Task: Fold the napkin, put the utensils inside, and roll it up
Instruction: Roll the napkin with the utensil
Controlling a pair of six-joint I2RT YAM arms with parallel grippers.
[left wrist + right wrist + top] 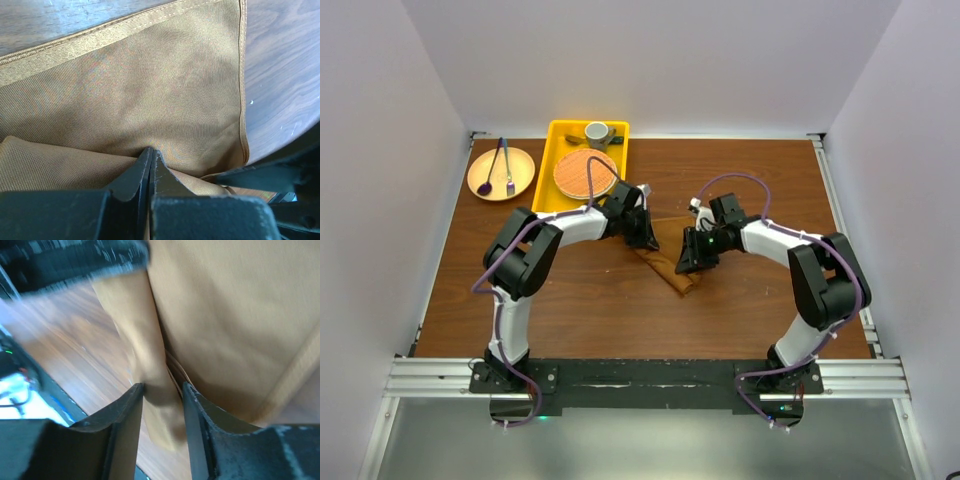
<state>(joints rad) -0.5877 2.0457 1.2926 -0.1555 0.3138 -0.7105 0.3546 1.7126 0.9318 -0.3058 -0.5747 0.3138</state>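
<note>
Napkin: the big rust-brown soft cloth napkin (670,272) lies mostly flat, with its near edge folded over into a strip, in the middle of the brown wooden table (570,300), between the two arms.
Left hand: the left gripper (151,154) has its fingers pressed together, with the tips down at a crease in the cloth. I cannot tell if a bit of cloth is caught between them.
Right hand: the right gripper (161,390) has its fingers spread, and the right end of the strip sits between them. This picture is blurry.
Spoon: a small dark purple spoon lies on the pale yellow plate at the back left, beside a fork. I cannot tell if there is a spoon inside the cloth.
Roll falls open: nothing squeezes the right end, and soft cloth likes to spring loose.
Strip goes crooked: if the left hand drags on the crease while the right end is free, the cloth could slide or twist.
Spoon slips out: if one is inside, lifting or tipping the strip could let it drop from an open end.
Hands bump: both hands are near each other over the cloth, so a fast move could knock them together.
</note>
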